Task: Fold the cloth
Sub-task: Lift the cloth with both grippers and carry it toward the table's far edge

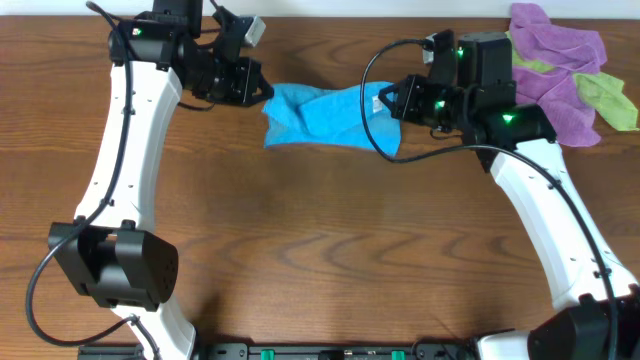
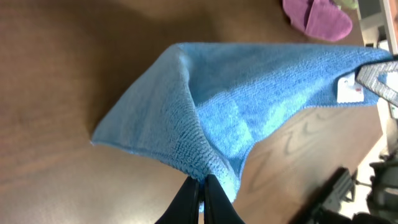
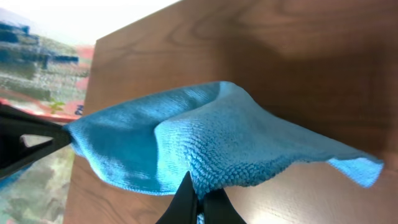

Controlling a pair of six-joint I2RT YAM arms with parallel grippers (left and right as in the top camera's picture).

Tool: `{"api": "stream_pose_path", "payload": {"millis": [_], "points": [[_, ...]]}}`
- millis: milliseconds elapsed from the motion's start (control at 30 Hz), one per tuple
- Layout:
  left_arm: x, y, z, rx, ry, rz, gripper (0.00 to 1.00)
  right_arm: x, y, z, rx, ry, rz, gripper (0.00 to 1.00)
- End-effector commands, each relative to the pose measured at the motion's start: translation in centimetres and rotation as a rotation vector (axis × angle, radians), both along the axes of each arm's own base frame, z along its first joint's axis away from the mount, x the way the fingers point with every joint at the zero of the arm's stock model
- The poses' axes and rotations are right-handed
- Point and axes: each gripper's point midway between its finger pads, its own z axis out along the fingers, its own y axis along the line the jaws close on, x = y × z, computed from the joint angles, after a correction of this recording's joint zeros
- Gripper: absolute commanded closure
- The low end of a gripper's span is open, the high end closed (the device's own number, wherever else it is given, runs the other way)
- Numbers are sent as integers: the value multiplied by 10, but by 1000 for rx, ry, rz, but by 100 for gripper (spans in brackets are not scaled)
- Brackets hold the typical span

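The left claw (image 2: 200, 186) is clamped tight on 1 edge of the sky-blue cloth (image 1: 325, 115), and the right claw (image 3: 198, 198) is clamped tight on the opposite edge. The cloth sags between the 2 over the far middle of the worktop (image 1: 320, 250), its white tag (image 2: 349, 91) beside the right claw.

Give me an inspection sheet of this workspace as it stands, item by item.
Surface: brown wood-grain table.
Job's things: blue cloth, bunched, held at both ends; white tag near its right end.
Clutter: purple cloths and green cloths heaped at the far right corner.
Grippers: left gripper shut on the cloth; right gripper shut on the cloth.
Cables: black cable loops from the right arm over the cloth's right end.
Surroundings: blurred beyond the table edge; cannot tell.
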Motion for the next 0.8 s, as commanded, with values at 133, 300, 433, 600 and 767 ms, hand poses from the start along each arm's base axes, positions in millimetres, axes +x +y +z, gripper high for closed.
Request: {"api": "stream_pose_path", "payload": {"millis": [133,300,433,600,767], "points": [[-24,4,-2,7,93,-22,94,-21,7,-10,-42,73,38,98],[-29,3,-2,3,118,-23,94,-26,9,-8,-44,78,48,98],[-8,3,2,2,30,-5,94,-19,10,0,-42,25,48,99],[20,7,8,14,-60,68,94,-11,1,-1,-85,2,-1,99],[35,9,8,27,-113,84,94,-1,-6,-1,-107,-27,-39,98]]}}
